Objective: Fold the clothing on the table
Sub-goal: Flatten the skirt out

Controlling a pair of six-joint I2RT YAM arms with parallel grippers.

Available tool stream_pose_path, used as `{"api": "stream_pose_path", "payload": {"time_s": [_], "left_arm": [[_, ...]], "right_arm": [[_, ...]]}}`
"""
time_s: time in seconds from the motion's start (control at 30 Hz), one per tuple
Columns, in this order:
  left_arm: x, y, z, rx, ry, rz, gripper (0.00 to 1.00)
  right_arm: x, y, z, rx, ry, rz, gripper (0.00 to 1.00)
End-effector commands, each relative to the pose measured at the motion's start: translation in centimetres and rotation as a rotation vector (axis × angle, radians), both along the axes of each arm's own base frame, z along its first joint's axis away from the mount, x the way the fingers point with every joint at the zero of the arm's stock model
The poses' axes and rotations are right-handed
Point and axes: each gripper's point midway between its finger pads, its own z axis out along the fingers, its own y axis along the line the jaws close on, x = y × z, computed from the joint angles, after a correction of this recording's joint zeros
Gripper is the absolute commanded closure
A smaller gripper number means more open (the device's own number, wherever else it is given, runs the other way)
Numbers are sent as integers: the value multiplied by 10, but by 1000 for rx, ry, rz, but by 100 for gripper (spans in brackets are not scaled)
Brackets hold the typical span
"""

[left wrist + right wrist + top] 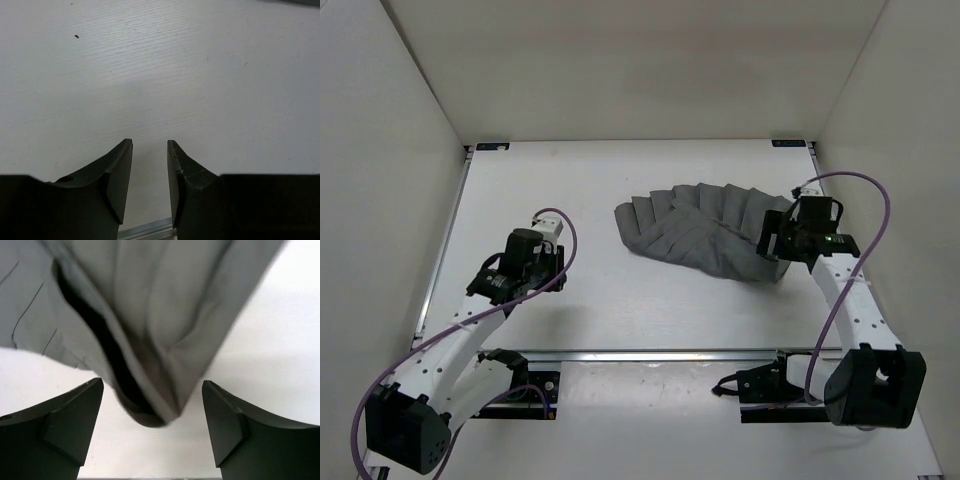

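Observation:
The clothing [705,232], dark grey and pleated, lies fanned out on the white table [570,180], right of centre. My right gripper [772,245] stands at its right end. In the right wrist view a folded corner of the clothing [150,315] reaches down between the fingers of the right gripper [152,387], which is wide open and not touching the cloth. My left gripper [552,268] hovers over bare table left of the garment. In the left wrist view the left gripper [150,145] is partly open, with nothing between its fingers.
A metal rail [650,353] runs along the table's near edge, with both arm bases in front of it. White walls close in the left, back and right sides. Black brackets [492,147] mark the far corners. The right arm's purple cable [865,215] loops above its wrist.

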Motion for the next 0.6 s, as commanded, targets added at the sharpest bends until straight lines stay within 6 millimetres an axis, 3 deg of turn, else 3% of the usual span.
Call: {"api": "stream_pose_path", "payload": {"time_s": [0.0, 0.17, 0.27, 0.4, 0.43, 0.47, 0.5, 0.53, 0.57], "left_arm": [[0, -1, 4, 2, -8, -9, 55], [1, 2, 7, -16, -27, 8, 51], [2, 1, 11, -21, -47, 10, 48], [0, -1, 11, -22, -49, 0, 47], [-2, -2, 9, -23, -41, -1, 47], [-2, -5, 8, -28, -37, -8, 43], [-2, -3, 8, -24, -37, -2, 42], [-2, -3, 8, -18, -38, -10, 41], [-5, -3, 0, -8, -12, -14, 41]], "right_arm": [[3, -17, 16, -15, -94, -80, 21], [-12, -2, 7, -8, -61, -18, 22], [-20, 6, -13, 11, -17, 13, 21], [-18, 9, -25, 42, 11, 16, 22], [-16, 11, -27, 43, 9, 28, 31], [-13, 15, -25, 56, -1, 40, 46], [-8, 16, -21, 61, -35, 46, 52], [-9, 22, -23, 58, -39, 77, 54], [-6, 24, -18, 41, -66, 85, 49]]}}
